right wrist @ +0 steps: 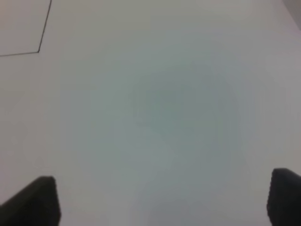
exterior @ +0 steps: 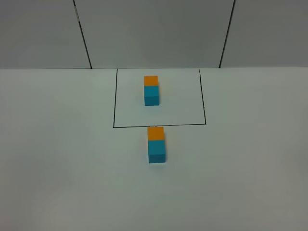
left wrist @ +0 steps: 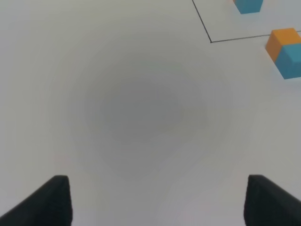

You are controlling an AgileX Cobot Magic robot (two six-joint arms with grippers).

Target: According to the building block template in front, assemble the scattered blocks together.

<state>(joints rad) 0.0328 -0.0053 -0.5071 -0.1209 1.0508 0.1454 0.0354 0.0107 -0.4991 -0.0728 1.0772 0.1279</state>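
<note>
Table (exterior: 57,159) is matte white, black-lined square (exterior: 114,110) marked; I see template pair (exterior: 151,90) inside it, orange cube (exterior: 156,133) touching blue cube (exterior: 157,151) just outside. Left gripper (left wrist: 157,200) and right gripper (right wrist: 162,200) open, empty.

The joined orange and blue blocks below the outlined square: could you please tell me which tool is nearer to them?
Left. The left tool sees the blocks beyond it; the right tool sees only bare table.

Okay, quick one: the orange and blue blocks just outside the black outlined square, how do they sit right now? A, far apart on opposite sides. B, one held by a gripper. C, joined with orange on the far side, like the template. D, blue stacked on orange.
C: the orange block touches the blue block, orange on the far side, matching the template inside the outline.
</note>
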